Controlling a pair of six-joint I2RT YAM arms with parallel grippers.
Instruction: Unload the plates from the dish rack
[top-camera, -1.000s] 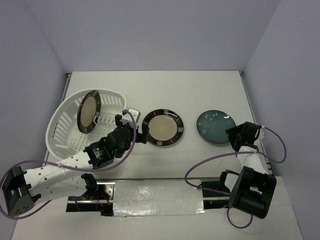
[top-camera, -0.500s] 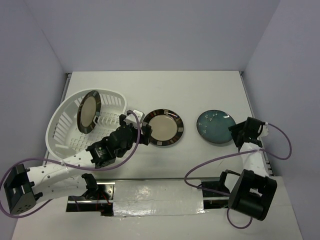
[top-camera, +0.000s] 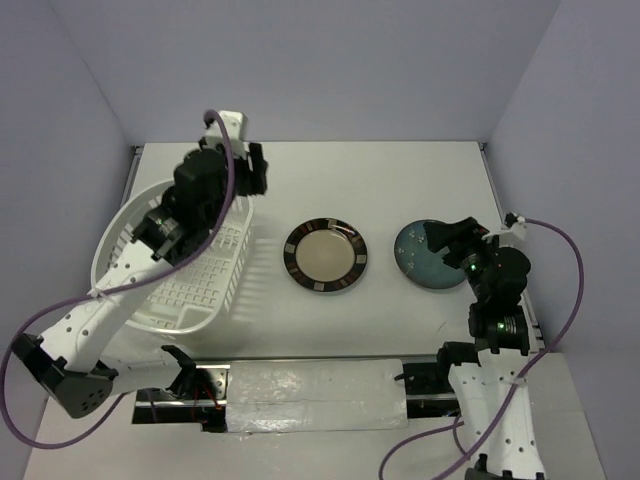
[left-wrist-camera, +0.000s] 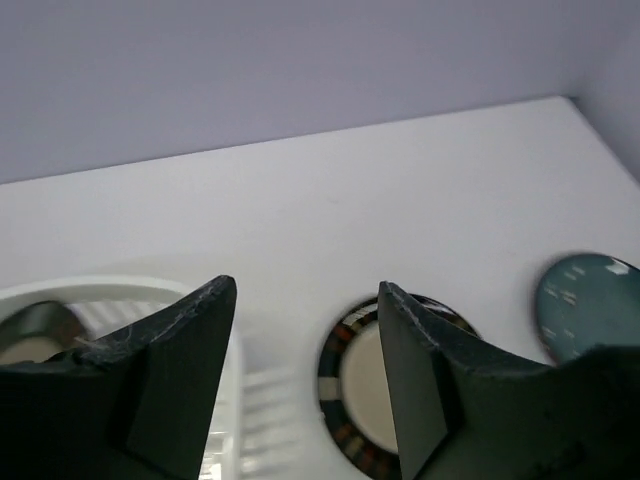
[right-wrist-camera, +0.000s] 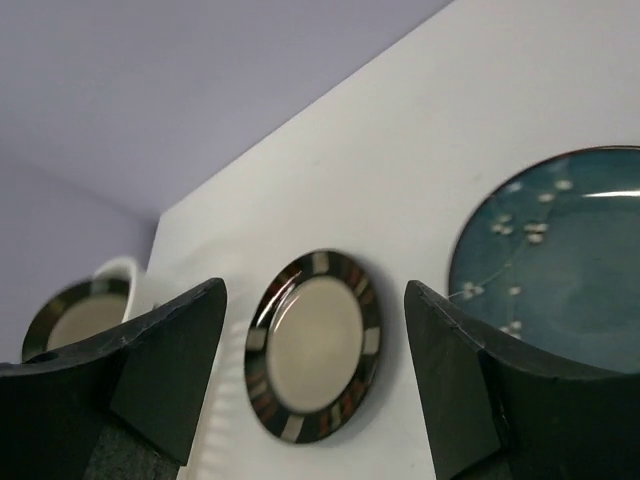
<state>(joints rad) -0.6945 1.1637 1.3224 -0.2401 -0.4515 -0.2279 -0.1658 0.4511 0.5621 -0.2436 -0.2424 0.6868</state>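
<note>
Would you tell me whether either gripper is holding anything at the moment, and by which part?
Nothing is held: the left gripper and the right gripper each show an empty gap between open fingers.

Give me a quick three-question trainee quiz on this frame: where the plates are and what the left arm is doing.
1. True or false: the teal plate lies inside the dish rack.
2. How many plates lie flat on the table?
3. What is between the fingers of the left gripper? A) a beige plate B) nothing C) the rack's rim

Key:
1. False, it is on the table.
2. Two: the black-rimmed plate and the teal plate.
3. B
</note>
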